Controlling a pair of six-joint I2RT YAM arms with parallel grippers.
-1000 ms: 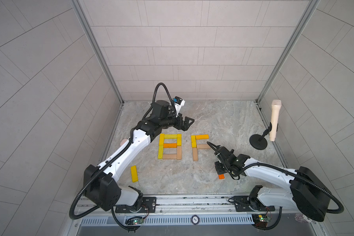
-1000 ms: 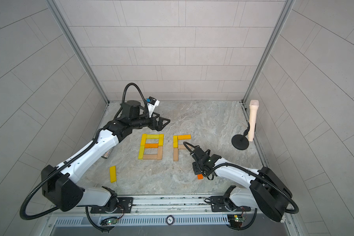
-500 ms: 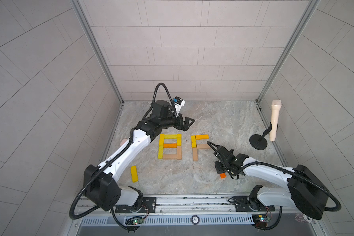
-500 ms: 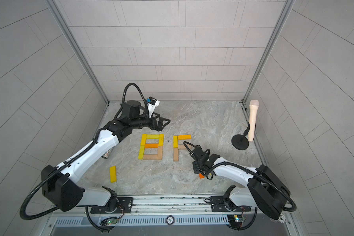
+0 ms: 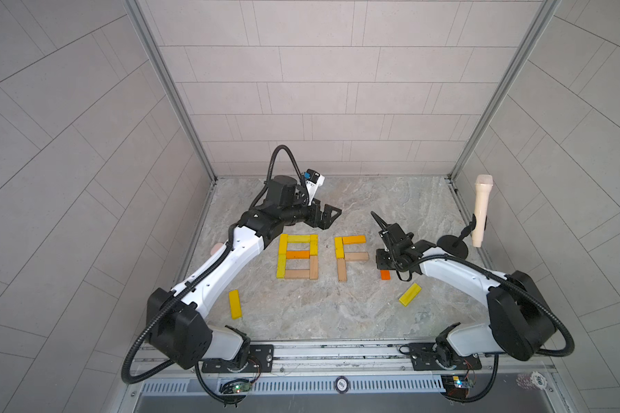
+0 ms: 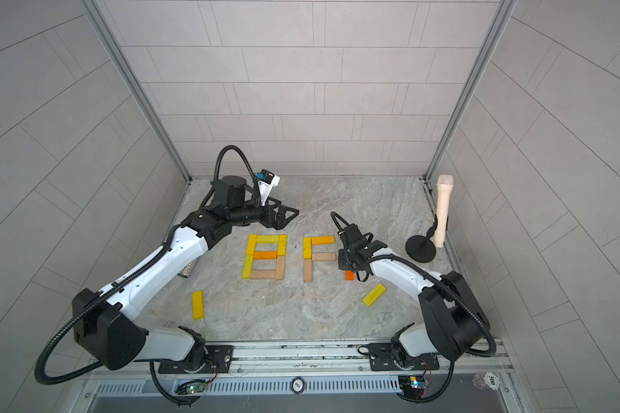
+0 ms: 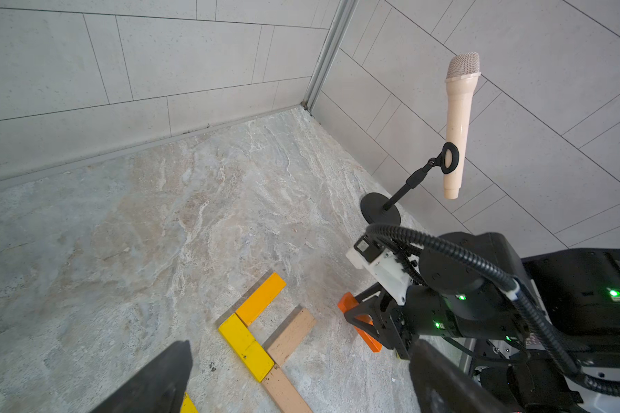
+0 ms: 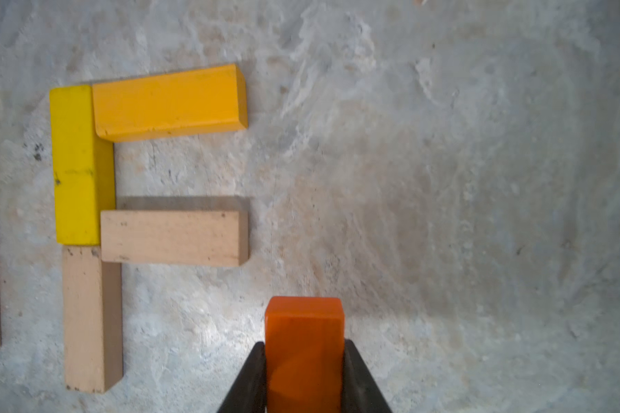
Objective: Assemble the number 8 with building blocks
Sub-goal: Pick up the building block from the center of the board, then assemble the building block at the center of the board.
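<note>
The right arm (image 5: 455,275) hides seemingly all but one end of the orange block (image 5: 385,274).

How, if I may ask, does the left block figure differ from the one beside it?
The left figure uses seven blocks; the right figure only four. The left figure closes into an 8; the right figure forms an open F. Both lie flat, mixing yellow, orange and tan bars.

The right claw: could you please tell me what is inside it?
The right claw clamps an orange block, one end sticking out past its fingers. The block's gripped sides are covered by the fingers.
</note>
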